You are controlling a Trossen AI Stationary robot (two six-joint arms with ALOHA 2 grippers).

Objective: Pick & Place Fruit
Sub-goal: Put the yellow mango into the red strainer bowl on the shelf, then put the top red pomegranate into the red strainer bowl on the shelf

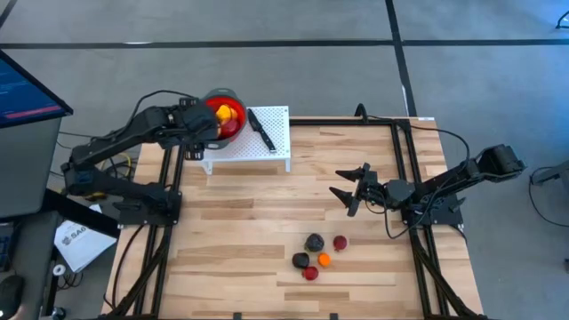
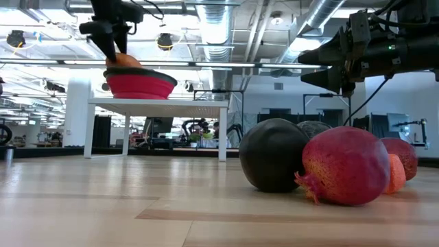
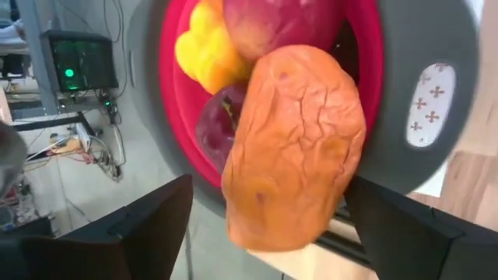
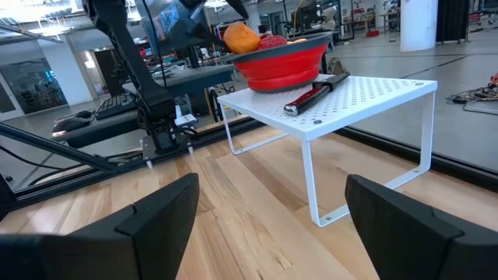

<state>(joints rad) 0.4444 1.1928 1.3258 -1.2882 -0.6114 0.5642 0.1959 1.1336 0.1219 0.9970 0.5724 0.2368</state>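
A red bowl with a grey rim [image 1: 233,94] stands on a white perforated shelf [image 1: 276,153] at the table's far left. It holds a yellow fruit [image 3: 201,54], a dark red one [image 3: 220,128] and a reddish one [image 3: 272,23]. A wrinkled orange fruit [image 3: 296,148] lies on top at the bowl's edge [image 4: 241,37]. My left gripper [image 1: 212,130] hangs open over it, one finger on each side. Several more fruits [image 1: 316,254], black, red and orange, lie on the wood at the near right. My right gripper [image 1: 348,188] stands open above the table's right half, holding nothing. My left gripper comes slanting down over the bowl, its fingers on either side of the orange fruit. A clear gap shows beside one finger [image 3: 156,225]. The other finger [image 3: 405,225] stands right at the fruit's edge, and I cannot tell whether it touches. The fruit rests on the other fruit in the bowl.
A black-handled knife [image 1: 262,130] lies on the shelf beside the bowl. Black frame rails [image 1: 404,160] run along the table's left and right sides. Bare wood lies between the shelf and the fruit at the near right.
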